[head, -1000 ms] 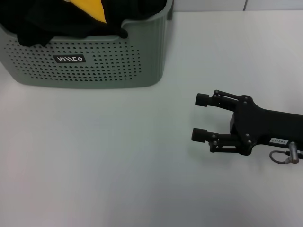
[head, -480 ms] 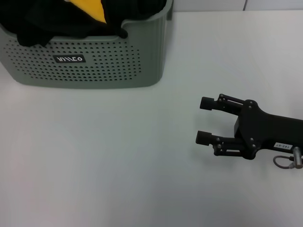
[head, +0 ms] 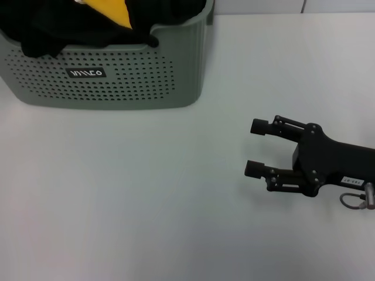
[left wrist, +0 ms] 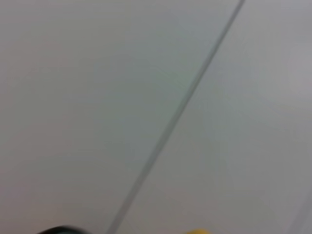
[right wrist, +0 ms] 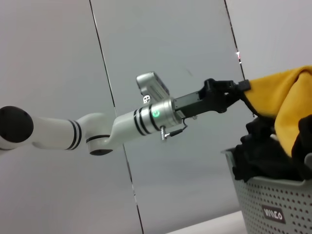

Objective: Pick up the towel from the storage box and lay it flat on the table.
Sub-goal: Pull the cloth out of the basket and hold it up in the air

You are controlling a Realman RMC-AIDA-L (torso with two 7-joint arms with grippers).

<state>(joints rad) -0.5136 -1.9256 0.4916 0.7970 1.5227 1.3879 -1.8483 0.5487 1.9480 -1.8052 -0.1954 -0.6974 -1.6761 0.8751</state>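
Head view looks down; right wrist view (low) faces across — both share the storage box (head: pixel 111 76).

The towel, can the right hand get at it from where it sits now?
Probably yes. The right hand is open, low over the table; the towel is lifted above the box by the left hand.

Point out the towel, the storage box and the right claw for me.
towel (right wrist: pixel 287 100): right wrist view, on its yellow face, lifted above the box.
storage box (head: pixel 140 79): head view, on the perforated front wall beside the label.
right claw (head: pixel 256 147): head view, midway between its two open fingertips, over the table.
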